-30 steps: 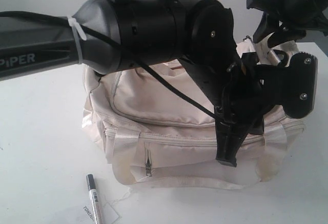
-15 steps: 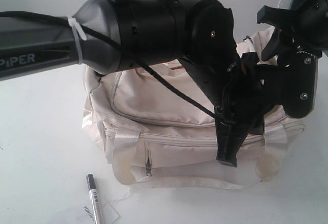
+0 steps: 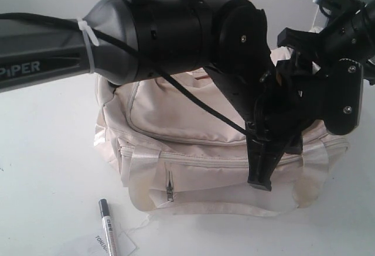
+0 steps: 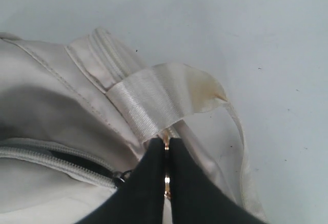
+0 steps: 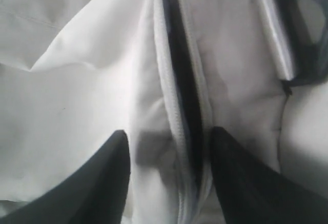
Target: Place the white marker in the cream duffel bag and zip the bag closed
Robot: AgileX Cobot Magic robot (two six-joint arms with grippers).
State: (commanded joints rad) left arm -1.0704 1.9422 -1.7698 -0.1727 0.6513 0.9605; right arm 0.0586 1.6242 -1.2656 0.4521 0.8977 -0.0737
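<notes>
white marker (image 3: 107, 227) well apart from left claw (image 3: 259, 178)

- Left arm (image 3: 176, 30): fat black round casing that meets a grey tapered sleeve (white letters "PiPER" (image 3: 20, 67) on it).
- White zip tie (image 3: 87, 33) around a black cable (image 3: 193, 100).
- Small silver screws (image 3: 242, 38) on black plates.
- Right gripper (image 5: 168, 130): matte black, wedge-shaped fingers (image 5: 102, 183).

Hidden / cut off
Ext. view: left arm (image 3: 176, 33) blocks cream duffel bag (image 3: 176, 124) top; white marker (image 3: 109, 229) end cut by frame edge; gold ring (image 4: 166, 182) mostly buried in left gripper (image 4: 165, 141).
</notes>
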